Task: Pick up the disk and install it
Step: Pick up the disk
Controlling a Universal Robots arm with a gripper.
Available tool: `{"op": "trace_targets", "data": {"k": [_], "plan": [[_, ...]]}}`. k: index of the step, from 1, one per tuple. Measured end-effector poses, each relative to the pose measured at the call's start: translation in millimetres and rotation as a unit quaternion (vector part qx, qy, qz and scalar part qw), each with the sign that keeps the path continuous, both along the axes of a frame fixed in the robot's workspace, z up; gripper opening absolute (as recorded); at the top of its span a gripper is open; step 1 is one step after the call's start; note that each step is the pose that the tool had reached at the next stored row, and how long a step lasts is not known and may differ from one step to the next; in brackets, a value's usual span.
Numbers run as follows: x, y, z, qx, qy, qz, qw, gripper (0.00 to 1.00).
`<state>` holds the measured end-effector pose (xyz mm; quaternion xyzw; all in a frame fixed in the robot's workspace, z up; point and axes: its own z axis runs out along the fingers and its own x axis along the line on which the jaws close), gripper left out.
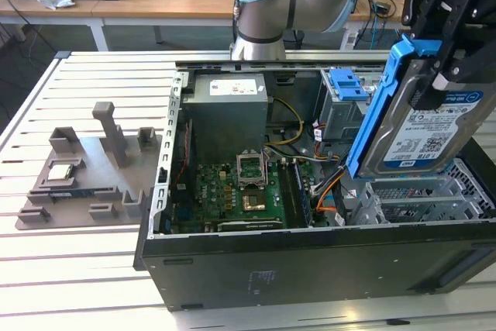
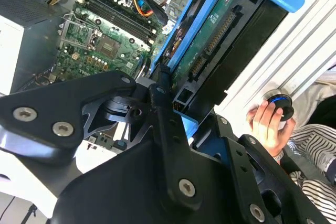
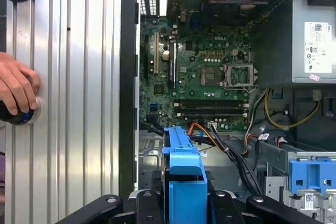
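Observation:
The disk (image 1: 422, 125), a silver drive with a white-and-blue label in a blue bracket, hangs tilted above the drive cage (image 1: 426, 199) at the exterior view's right end of the open computer case. My black gripper (image 1: 438, 67) comes down from above and is shut on it. In the second wrist view the disk (image 2: 220, 35) shows its green circuit-board side, clamped between my gripper's fingers (image 2: 163, 103). In the first wrist view the disk (image 3: 184, 177) is edge-on, its blue bracket rising from my gripper (image 3: 184, 208) over the case floor.
The open case holds a motherboard (image 1: 240, 191), a grey power supply (image 1: 229, 102), loose cables (image 1: 325, 184) and a blue latch piece (image 1: 349, 83). A grey fixture plate (image 1: 85, 168) with a small chip (image 1: 60, 172) lies at the exterior view's left. A person's hand (image 3: 18, 90) rests on a button.

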<state>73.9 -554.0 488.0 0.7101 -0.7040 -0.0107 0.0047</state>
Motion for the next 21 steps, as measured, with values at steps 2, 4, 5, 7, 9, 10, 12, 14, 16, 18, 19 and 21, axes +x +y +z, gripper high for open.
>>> {"op": "trace_targets", "data": {"k": [2,4,5,7,9,10,12,14,16,18,19,21], "plan": [[2.5,-0.8,-0.5,0.0,0.0,0.0,1.0,0.36],[7.8,-1.1,-1.6,0.0,0.0001,0.0,1.0,0.36],[10.7,-1.1,-2.1,-0.0001,0.0001,0.0,1.0,0.36],[15.6,-1.1,-3.0,-0.0001,0.0001,0.0,1.0,0.36],[22.6,-1.1,-4.3,0.0001,0.0001,0.0,1.0,0.36],[25.4,-1.1,-4.6,0.0,0.0001,0.0,1.0,0.36],[27.9,-1.1,-5.0,0.0,0.0001,0.0,1.0,0.36],[30.2,-1.1,-5.2,0.0,0.0001,0.0,1.0,0.36],[31.9,-1.1,-5.5,0.0,0.0001,0.0,1.0,0.36],[33.1,-1.1,-5.7,0.0,0.0001,0.0,1.0,0.36],[34.6,-1.1,-6.3,-0.0001,0.0001,0.0,1.0,0.36],[37.2,-1.1,-9.2,0.0,0.0001,0.0,1.0,0.36]]}}
